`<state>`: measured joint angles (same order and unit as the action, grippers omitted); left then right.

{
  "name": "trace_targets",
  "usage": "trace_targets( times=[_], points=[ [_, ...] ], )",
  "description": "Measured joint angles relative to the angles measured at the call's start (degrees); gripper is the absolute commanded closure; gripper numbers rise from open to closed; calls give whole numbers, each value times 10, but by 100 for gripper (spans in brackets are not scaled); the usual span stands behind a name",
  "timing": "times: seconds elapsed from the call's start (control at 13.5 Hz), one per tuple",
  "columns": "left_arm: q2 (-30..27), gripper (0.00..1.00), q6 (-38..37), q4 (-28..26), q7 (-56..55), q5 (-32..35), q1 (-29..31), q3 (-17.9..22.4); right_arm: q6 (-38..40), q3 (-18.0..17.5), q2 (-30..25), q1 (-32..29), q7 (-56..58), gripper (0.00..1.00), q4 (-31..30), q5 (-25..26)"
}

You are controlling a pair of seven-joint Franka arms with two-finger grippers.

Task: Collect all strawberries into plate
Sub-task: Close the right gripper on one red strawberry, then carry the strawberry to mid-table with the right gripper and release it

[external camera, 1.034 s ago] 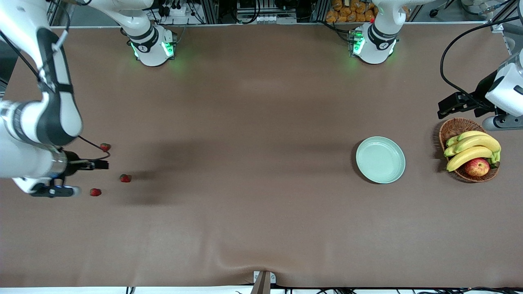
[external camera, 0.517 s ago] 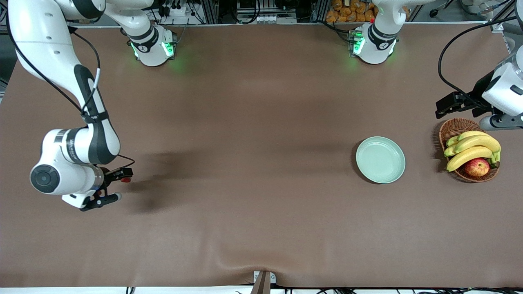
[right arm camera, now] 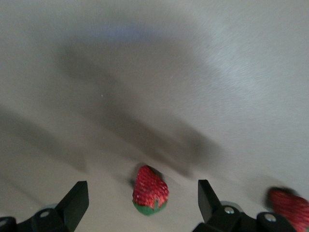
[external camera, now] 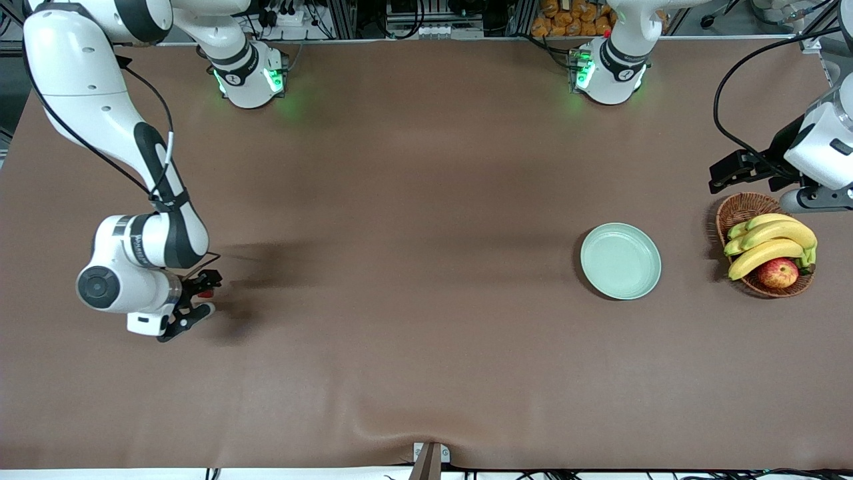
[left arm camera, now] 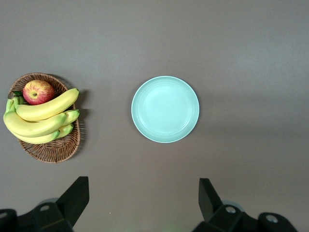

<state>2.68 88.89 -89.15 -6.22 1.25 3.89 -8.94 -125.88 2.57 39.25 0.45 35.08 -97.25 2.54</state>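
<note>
We count nothing collected so far: the plate [external camera: 620, 261] lies bare on the tabletop [external camera: 413, 300], so all of the gathering is left to do.

At the right arm's end of the tabletop, the right gripper [external camera: 200, 300] hangs low over the strawberries, its jaws spread apart and clamped on nothing. From the front we catch only a sliver of red, one strawberry [external camera: 207, 292], between the black fingers; the arm covers the rest. In the right wrist view that strawberry [right arm camera: 150, 191] sits on the cloth centred between the two fingertips, lying on its side. Its long axis runs along the tabletop and roughly across the line joining the fingers, the green cap toward the wrist camera and the red tip pointing away from it. A second strawberry [right arm camera: 288, 205] shows blurred at the edge of that view, outside the jaws; we cannot tell its heading. A third we do not see.

The plate sits toward the left arm's end, well apart from the berries, just beside a wicker basket [external camera: 746, 210] of bananas [external camera: 770, 243] and an apple [external camera: 778, 273]. The left gripper [external camera: 736, 168] waits above the tabletop near the basket, jaws apart and empty.
</note>
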Motion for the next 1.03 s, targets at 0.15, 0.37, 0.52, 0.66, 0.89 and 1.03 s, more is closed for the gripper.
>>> trace_targets(
  times=[0.15, 0.37, 0.52, 0.66, 0.89, 1.03],
  points=[
    [1, 0, 3, 0, 0, 0, 0, 0, -6, 0, 0, 0, 2, 0, -10, 11],
    [2, 0, 6, -1, 0, 0, -1, -1, -6, 1, 0, 0, 3, 100, -11, 16],
    [3, 0, 7, -2, 0, 0, -1, -1, -6, 2, 0, -1, 3, 100, -11, 17],
    [4, 0, 7, -3, 0, 0, -1, -1, -6, 2, 0, -2, 3, 100, -11, 18],
    [4, 0, 9, -5, 0, 0, -1, -4, -7, 2, -1, -5, 3, 100, -9, 18],
    [4, 0, 11, -7, 0, 0, -1, -5, -11, -3, -2, -5, 3, 100, 0, 17]
  ],
)
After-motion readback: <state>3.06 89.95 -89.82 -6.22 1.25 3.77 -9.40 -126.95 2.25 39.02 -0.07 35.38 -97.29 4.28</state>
